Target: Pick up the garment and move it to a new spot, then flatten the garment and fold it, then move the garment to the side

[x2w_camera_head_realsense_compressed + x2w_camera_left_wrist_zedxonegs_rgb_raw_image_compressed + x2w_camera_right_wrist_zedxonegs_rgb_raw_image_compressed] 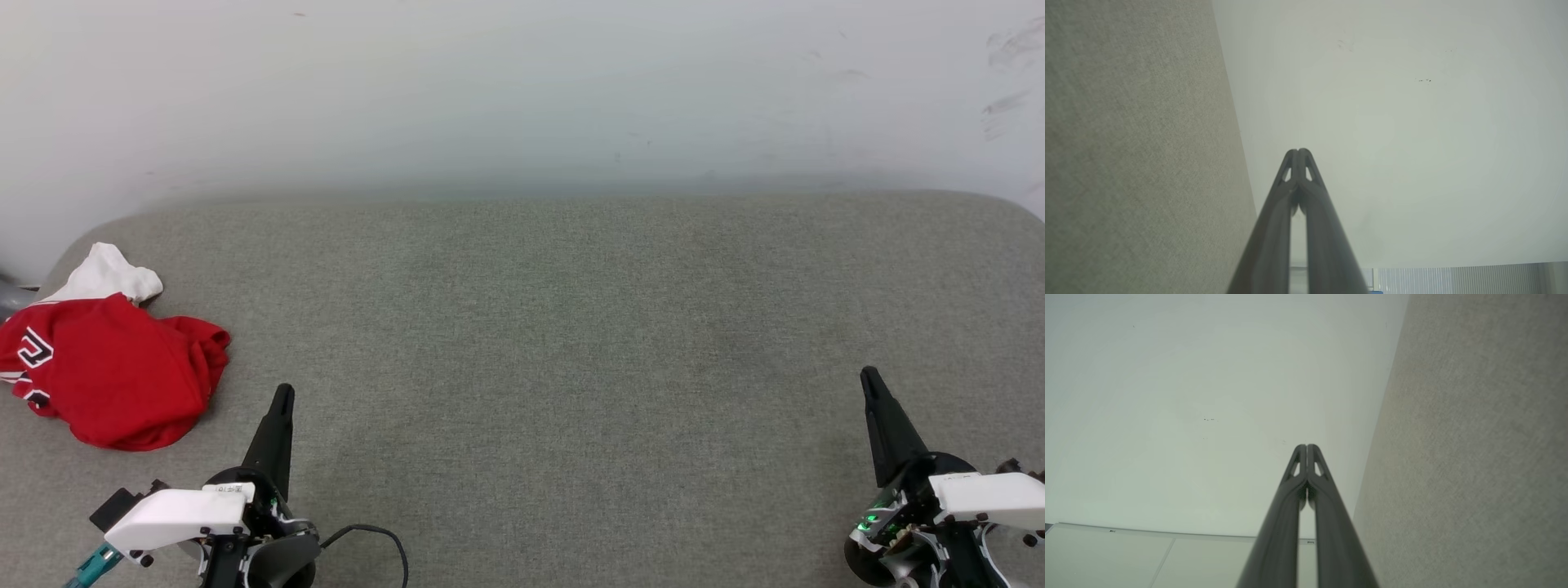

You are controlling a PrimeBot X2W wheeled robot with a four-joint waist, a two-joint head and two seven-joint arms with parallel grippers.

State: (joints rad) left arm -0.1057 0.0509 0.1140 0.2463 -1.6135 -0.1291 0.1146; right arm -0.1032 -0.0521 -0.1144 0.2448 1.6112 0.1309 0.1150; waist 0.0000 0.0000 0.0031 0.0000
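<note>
Head view: one garment (122,384) lies in a crumpled heap at the far left edge of the grey fabric-covered worktop (555,327). It is mostly red. One white sleeve (106,273) pokes out at the top of the heap, toward the wall (522,90). Two pieces of black lettering outlined in white show on its left side, too bunched up to read.

Two hands are in sight, each with two long dark fingers. The left hand (282,392) is at the lower left, with its tip pointing up the picture. It is just to the right of the garment's lower edge, and a strip of bare fabric lies between them. The right hand (868,376) is at the lower right, well apart from the garment, with grey fabric all around it. One thin black cable (384,535) loops out beside the left wrist.

Left wrist view: the two fingers (1274,228) are pressed together at the tips, with only a thin slit lower down, and nothing is between them. Grey fabric runs down the left of this view and pale wall takes up the right.

Right wrist view: this pair of fingers (1331,522) is likewise closed tip to tip and holds nothing. Here the grey fabric is on the right and the pale wall on the left.

Both hands are fully closed and empty, and neither touches the garment.
</note>
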